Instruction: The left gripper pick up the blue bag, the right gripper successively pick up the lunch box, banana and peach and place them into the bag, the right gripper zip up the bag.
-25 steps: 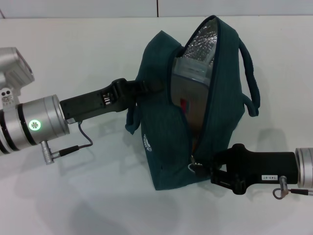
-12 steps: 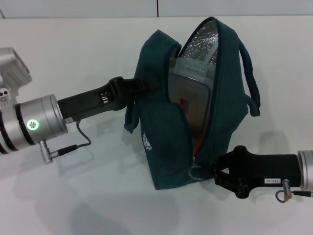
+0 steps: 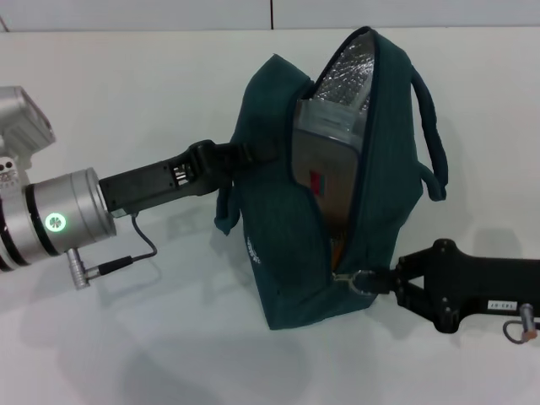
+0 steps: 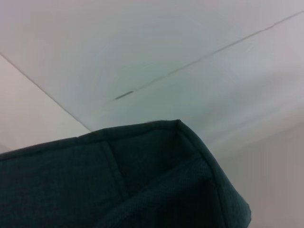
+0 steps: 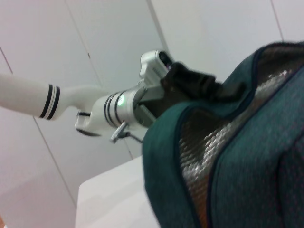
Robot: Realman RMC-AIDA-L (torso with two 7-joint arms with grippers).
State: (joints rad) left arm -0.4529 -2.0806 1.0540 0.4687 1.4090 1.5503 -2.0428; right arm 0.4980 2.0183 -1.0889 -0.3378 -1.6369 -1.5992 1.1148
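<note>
Blue bag (image 3: 287,245) stands upright on the white tabletop (image 3: 126,101), its zipper mouth gaping along the top and down the near end so that the silver foil lining (image 3: 346,80) shows inside. Within the bag the lunch box (image 3: 325,169) stands on edge, its clear side and small red sticker facing the opening, and a sliver of orange below it, low in the gap, may be the banana, though too little shows to be sure. The left hand (image 3: 245,153) reaches in from the bag's left side and is pressed together on the left side panel, holding that side of the bag up; its silver arm with the green ring lies farther left of the bag. The right hand (image 3: 384,283) sits at the bag's near right corner, just beside the low end of the zipper, its fingers pinching the metal ring pull (image 3: 361,280) there. A loop handle (image 3: 432,135) arches free on the right side, touching nothing. In the right wrist view the bag's open rim and foil fill the foreground, with the left hand (image 5: 209,88) gripping the far edge.
</note>
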